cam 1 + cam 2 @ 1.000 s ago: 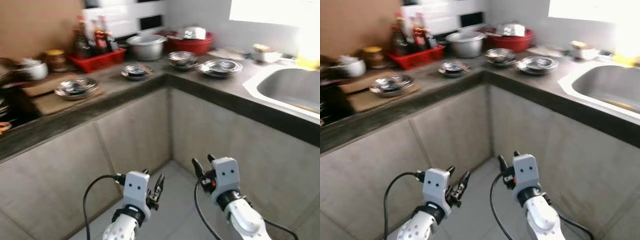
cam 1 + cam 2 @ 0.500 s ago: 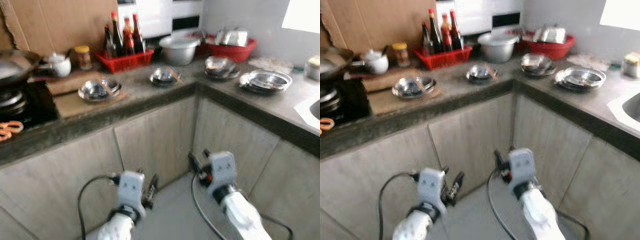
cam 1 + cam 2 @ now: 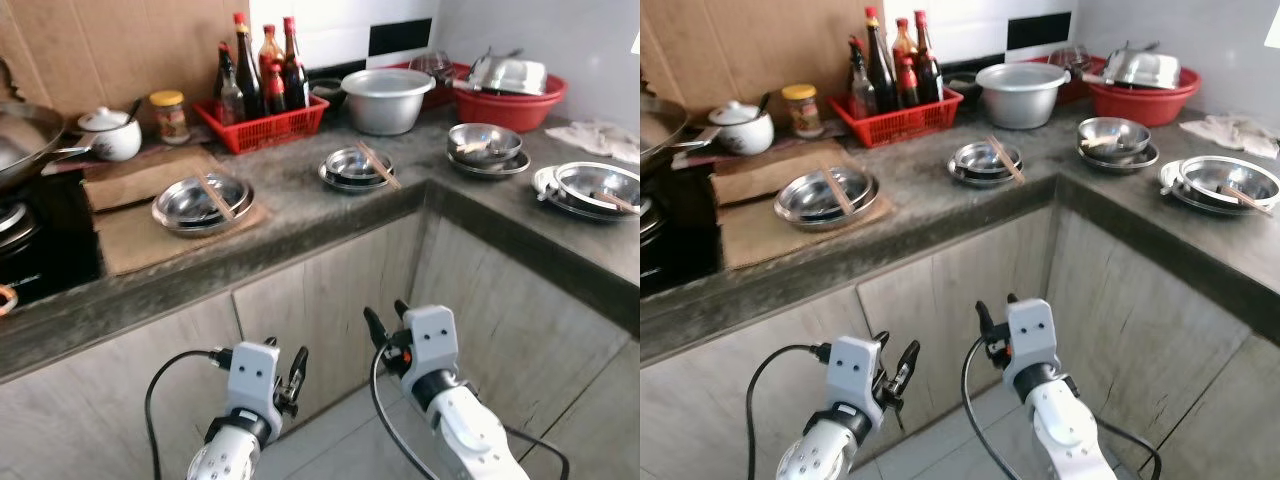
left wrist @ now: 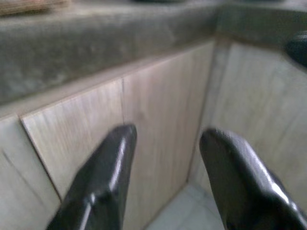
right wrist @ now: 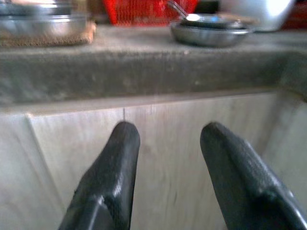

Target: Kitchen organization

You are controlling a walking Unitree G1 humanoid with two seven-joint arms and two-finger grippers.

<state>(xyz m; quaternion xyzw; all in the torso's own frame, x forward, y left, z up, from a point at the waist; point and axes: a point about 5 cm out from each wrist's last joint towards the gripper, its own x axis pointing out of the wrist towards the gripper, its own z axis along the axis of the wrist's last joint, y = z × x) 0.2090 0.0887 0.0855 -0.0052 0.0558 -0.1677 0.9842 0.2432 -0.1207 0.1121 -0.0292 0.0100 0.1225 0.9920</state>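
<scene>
An L-shaped grey stone desk [image 3: 300,215] wraps a corner above pale wood-grain cabinet doors [image 3: 320,290]. On it sit several sets of shiny steel bowls. One bowl set [image 3: 203,201], with a pair of chopsticks across it, rests on a flat sheet of brown cardboard [image 3: 140,225]. A second bowl set [image 3: 355,167], also crossed by chopsticks, stands near the inner corner. A third bowl set [image 3: 483,148] lies further right, and a wide fourth bowl set [image 3: 590,188] is near the right edge.

Behind them, a red plastic basket [image 3: 262,118] holds dark sauce bottles [image 3: 262,70] standing upright. Beside it stands a large matte metal pot [image 3: 387,98], and behind that a red basin [image 3: 510,95] with metal ware inside. A white lidded ceramic pot [image 3: 105,135] and a yellow-capped jar [image 3: 172,116] stand to the left, next to a wok [image 3: 25,140] on a black stove [image 3: 30,250].

Both arms are held low in front of the cabinets. The left hand [image 3: 288,371] and the right hand [image 3: 385,322] each have their black fingers apart, gripping nothing.
</scene>
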